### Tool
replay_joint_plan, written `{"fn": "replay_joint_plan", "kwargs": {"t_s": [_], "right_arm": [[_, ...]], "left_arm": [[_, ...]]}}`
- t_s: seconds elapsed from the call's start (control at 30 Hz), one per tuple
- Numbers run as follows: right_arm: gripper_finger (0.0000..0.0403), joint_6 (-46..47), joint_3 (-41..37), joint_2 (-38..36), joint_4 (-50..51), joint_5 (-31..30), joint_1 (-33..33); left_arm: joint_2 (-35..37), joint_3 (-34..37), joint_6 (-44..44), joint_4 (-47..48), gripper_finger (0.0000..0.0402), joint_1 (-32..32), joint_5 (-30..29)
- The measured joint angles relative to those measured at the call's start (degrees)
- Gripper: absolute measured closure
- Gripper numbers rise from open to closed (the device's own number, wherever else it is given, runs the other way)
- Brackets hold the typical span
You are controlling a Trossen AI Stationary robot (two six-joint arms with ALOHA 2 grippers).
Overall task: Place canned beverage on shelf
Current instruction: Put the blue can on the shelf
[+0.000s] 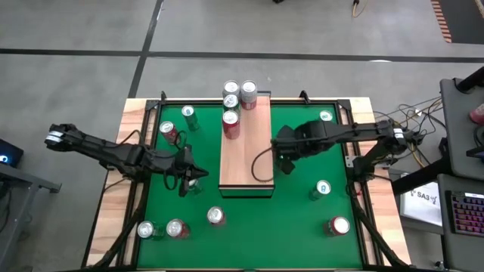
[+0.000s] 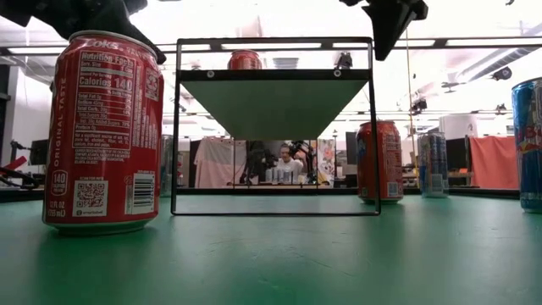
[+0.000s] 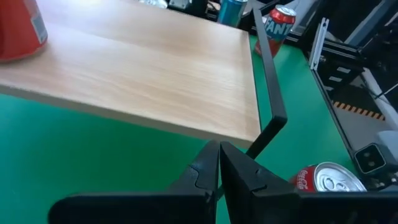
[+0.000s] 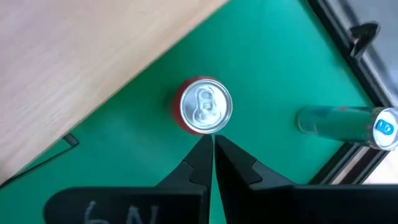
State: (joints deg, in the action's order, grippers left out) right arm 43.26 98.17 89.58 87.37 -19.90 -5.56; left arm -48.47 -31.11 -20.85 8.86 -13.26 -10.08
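Two dark arms reach in over the green table (image 1: 302,219) toward the shelf (image 1: 246,147), one from each side. That shelf is a long pale wooden board on a low dark frame, standing in the middle of the table, and it carries one red can (image 1: 231,123) plus three more cans (image 1: 239,95) bunched at its far end.

Left of the shelf, the left arm stretches low and nearly straight; its gripper (image 1: 198,174) hangs just off the board's near left corner, fingers pressed together and holding nothing. A red can (image 3: 324,178) stands just beside it, near the shelf's frame.

Right of the shelf, the right arm is bent at the elbow, its gripper (image 1: 287,167) pointing down close to the board's right edge, fingers likewise together and empty. Directly before its tips stands another red can (image 4: 203,106), top up, on the green beside the shelf.
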Motion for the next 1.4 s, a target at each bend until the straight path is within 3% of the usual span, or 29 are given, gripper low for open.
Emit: {"fn": "replay_joint_plan", "kwargs": {"t_s": [0.43, 0.83, 1.1, 1.4], "right_arm": [[0.0394, 6.9, 0.0, 0.0, -1.3, -1.8, -10.1], [0.0394, 20.9, -1.2, 0.1, -1.1, 8.0, -18.5], [0.0394, 25.3, -3.0, -0.2, 2.6, 14.3, -19.3], [0.0394, 34.3, -8.6, -7.5, 2.6, 14.0, -19.3]], "left_arm": [[-0.3, 0.0, 2.4, -0.8, 0.0402, 0.0, -3.0], [-1.6, 0.0, 5.9, -2.6, 0.0402, 0.0, -3.1], [-2.0, 0.0, 8.2, -4.3, 0.0402, 0.0, -3.1], [-2.0, 0.0, 8.4, -5.4, 0.0402, 0.0, -3.1]]}}
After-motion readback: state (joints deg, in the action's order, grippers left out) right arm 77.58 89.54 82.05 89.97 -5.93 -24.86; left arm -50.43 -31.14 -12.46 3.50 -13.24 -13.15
